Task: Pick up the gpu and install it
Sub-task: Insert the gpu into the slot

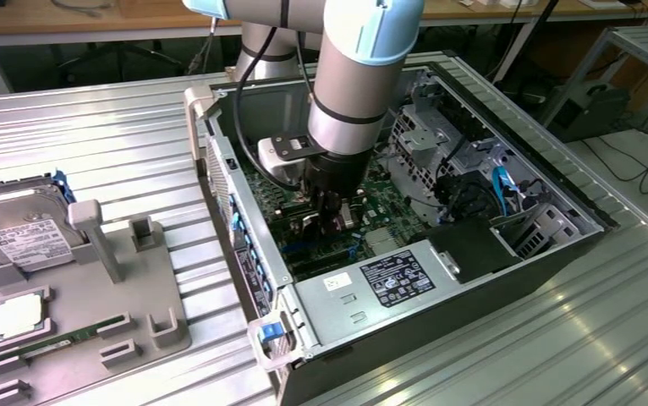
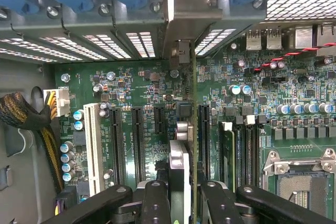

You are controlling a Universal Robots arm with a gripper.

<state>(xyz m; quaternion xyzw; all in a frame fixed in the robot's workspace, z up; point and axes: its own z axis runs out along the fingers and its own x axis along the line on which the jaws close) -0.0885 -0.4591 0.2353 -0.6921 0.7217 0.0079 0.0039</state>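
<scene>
Wrist view: nearest the camera, the pincer [image 2: 186, 195] is seen closed on the gpu [image 2: 192, 129], which is held edge-on between the two black fingers [image 2: 156, 203] and stands upright above the green motherboard [image 2: 157, 93]. The card's lower edge is lined up beside the black expansion slots [image 2: 137, 142], with a white slot [image 2: 94, 148] further out on the same side; whether the card is seated in a slot cannot be told. On the card's other side, the memory slots [image 2: 242, 153] and the open processor socket [image 2: 299, 184] are seen. Beyond the card, its silver end bracket [image 2: 185, 11] is met by the perforated slot covers [image 2: 105, 45] at the rear wall of the case.

In the exterior view, the pincer [image 1: 333, 222] is lowered inside the open computer case [image 1: 527, 271], which lies on the metal bench [image 1: 110, 135]. The power supply [image 1: 381, 283] is seen at the near end of the case. To the exterior view's left of the case, a grey holder tray [image 1: 144, 296] is set on the bench, carrying a hard drive [image 1: 25, 237], a processor [image 1: 19, 317] and a green memory stick [image 1: 59, 342].
</scene>
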